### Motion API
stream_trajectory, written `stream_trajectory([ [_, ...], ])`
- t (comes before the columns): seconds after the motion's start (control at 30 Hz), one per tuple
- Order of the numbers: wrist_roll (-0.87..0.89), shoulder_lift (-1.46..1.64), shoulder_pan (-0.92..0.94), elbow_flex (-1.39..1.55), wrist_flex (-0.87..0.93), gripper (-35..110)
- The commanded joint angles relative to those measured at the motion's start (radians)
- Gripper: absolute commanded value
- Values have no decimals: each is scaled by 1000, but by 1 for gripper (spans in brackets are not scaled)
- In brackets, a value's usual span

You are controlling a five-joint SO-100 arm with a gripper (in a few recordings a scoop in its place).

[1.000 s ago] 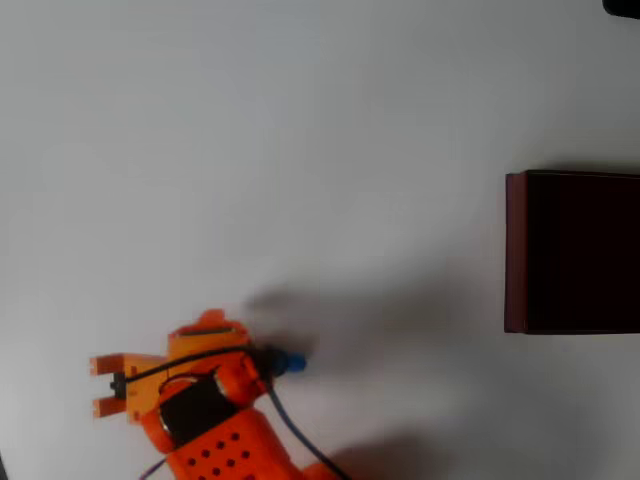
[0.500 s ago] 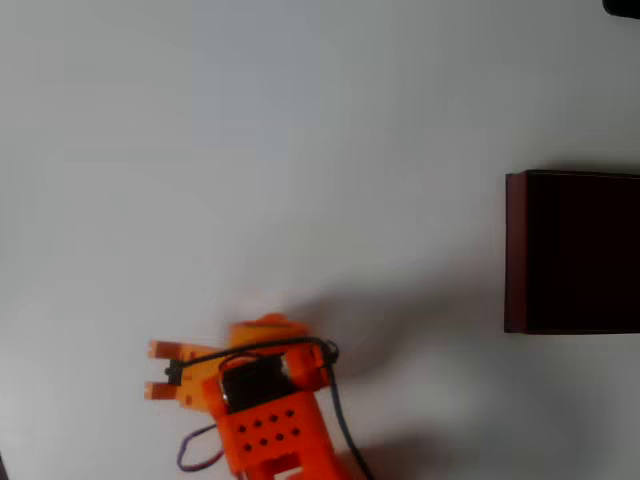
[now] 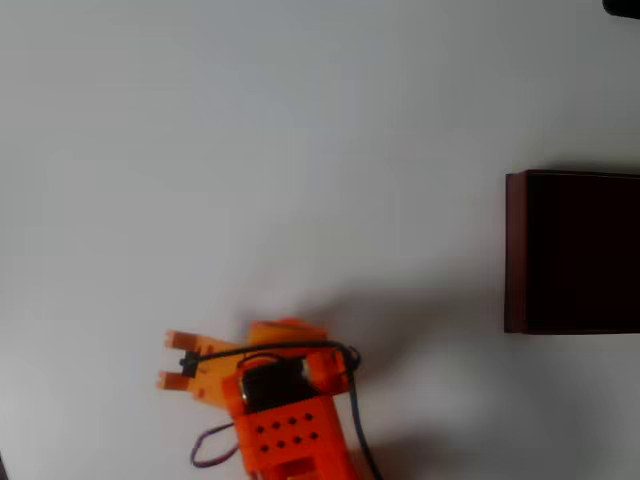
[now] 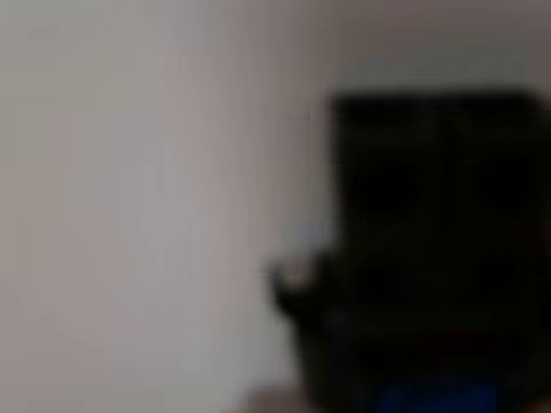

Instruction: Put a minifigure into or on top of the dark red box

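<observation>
i'm watching the orange arm sitting low at the bottom left of the overhead view, over the white table. its body is covering the pincer from above, so i'm seeing no fingertips there. two short orange prongs are sticking out to the left and a dark cable is looping over the top.

the wrist view is coming through heavily blurred. a big dark shape is filling its right half, with a strip of bright blue at the bottom edge, which i'm reading as the minifigure sitting close to the camera. i cannot tell whether the pincer is wide, narrow or clamped on it.

the dark red box is resting at the right edge of the overhead view, partly cut off, its near-black inside facing up. it is lying well apart from the arm, with bare table between them.
</observation>
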Motion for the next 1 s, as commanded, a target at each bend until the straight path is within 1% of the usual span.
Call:
stream_trajectory([
  [0.0, 18, 8, 2, 9, 25, 19],
  [0.37, 57, -12, -46, 8, 29, 14],
  [0.97, 41, -55, -60, -11, 21, 4],
])
